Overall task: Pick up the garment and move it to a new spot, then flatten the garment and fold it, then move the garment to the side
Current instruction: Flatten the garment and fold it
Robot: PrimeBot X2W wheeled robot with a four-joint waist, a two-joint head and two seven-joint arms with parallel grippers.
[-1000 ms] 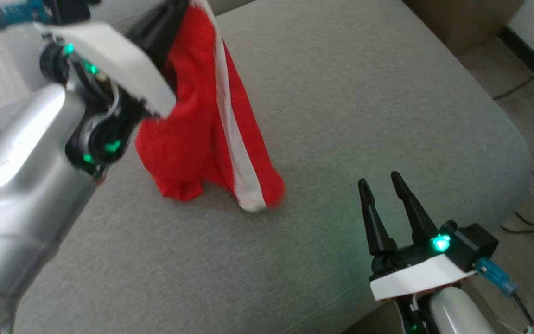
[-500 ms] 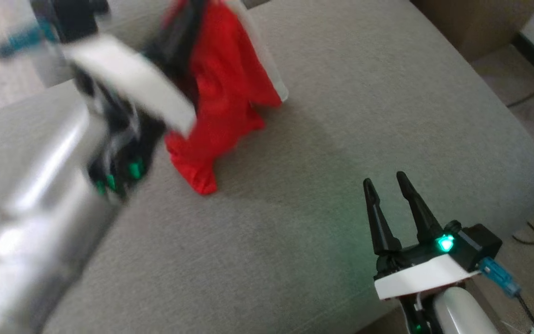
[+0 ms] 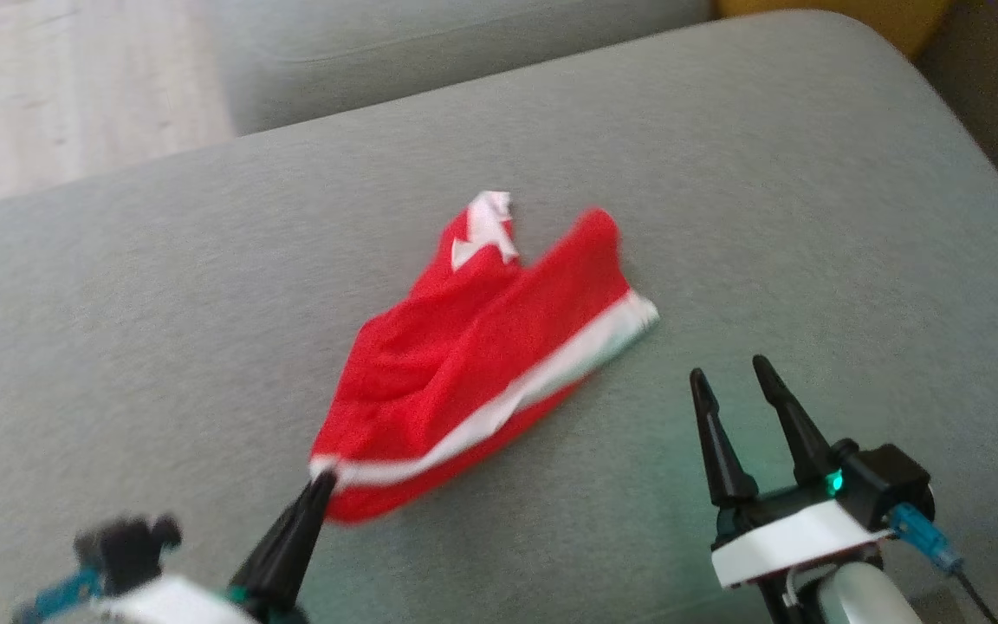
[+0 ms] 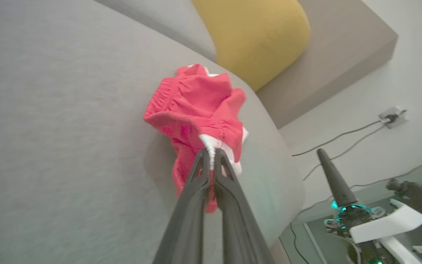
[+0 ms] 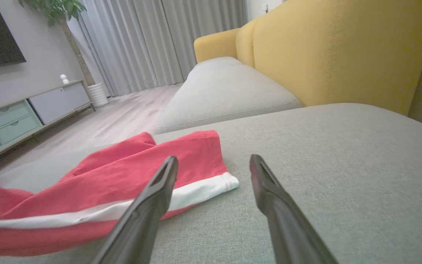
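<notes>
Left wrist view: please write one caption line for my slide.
Left gripper shut on the white trim of the red garment, crumpled on the grey cushion.

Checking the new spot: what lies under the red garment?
The red garment lies on the grey sofa cushion, which shows all around it. The patch directly beneath the cloth is covered.

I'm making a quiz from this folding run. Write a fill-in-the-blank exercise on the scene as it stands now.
1. The red garment lying on the grey cushion has a ____ stripe.
2. The left gripper is ____ on the garment's edge.
3. The right gripper hovers beside the garment, holding nothing, its jaws ____.
4. Behind the cushion rises a ____ backrest.

Missing words: white; shut; open; yellow.
</notes>
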